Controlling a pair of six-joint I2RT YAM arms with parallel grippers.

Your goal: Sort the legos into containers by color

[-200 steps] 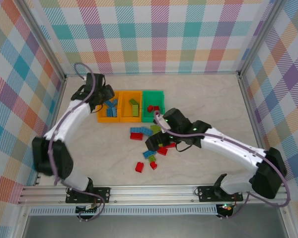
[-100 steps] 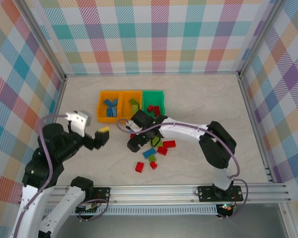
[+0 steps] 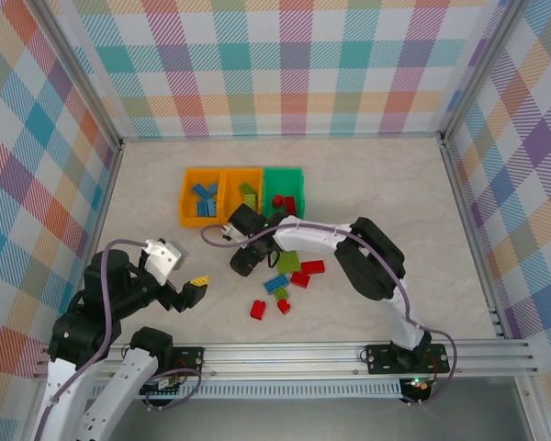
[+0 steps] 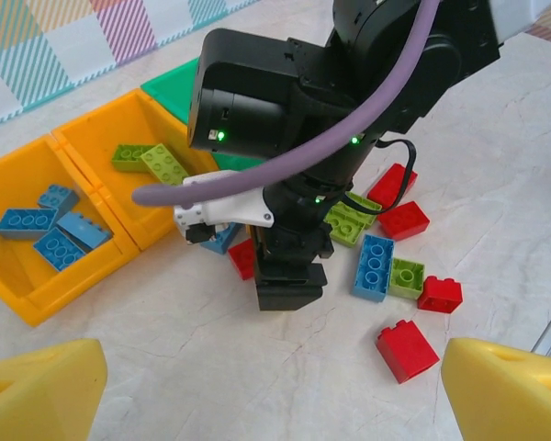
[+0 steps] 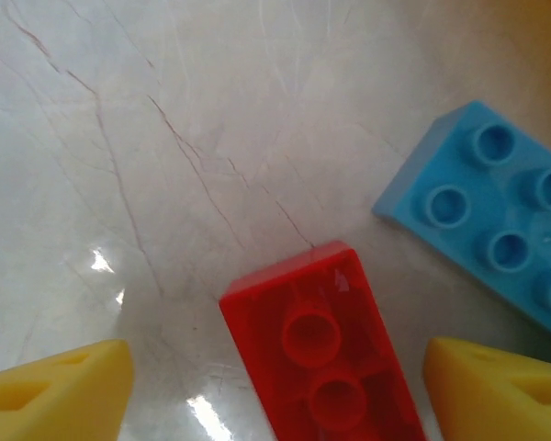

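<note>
My right gripper (image 5: 275, 397) hangs low over the table, open, its yellow fingertips (image 5: 57, 390) either side of a red lego (image 5: 320, 354) with a gap on each side. A light blue lego (image 5: 496, 209) lies just beyond. From above, the right gripper (image 3: 241, 265) is in front of the containers: an orange bin (image 3: 187, 197) with blue legos, an orange bin (image 3: 230, 196) with green ones, a green bin (image 3: 298, 186) with red ones. My left gripper (image 3: 196, 292) is open at the near left, holding nothing; it (image 4: 275, 404) looks at the right gripper (image 4: 289, 283).
Loose legos lie right of the right gripper: a blue one (image 4: 375, 266), green ones (image 4: 407, 277), and red ones (image 4: 407, 350) (image 3: 312, 267). The right arm (image 3: 367, 253) arches over the middle of the table. Bare tabletop (image 3: 147, 230) stretches left of the pile.
The left gripper has pulled back from the blue-filled orange bin to the near left and opened. The right gripper has swung left over the red lego, jaws narrowing.
</note>
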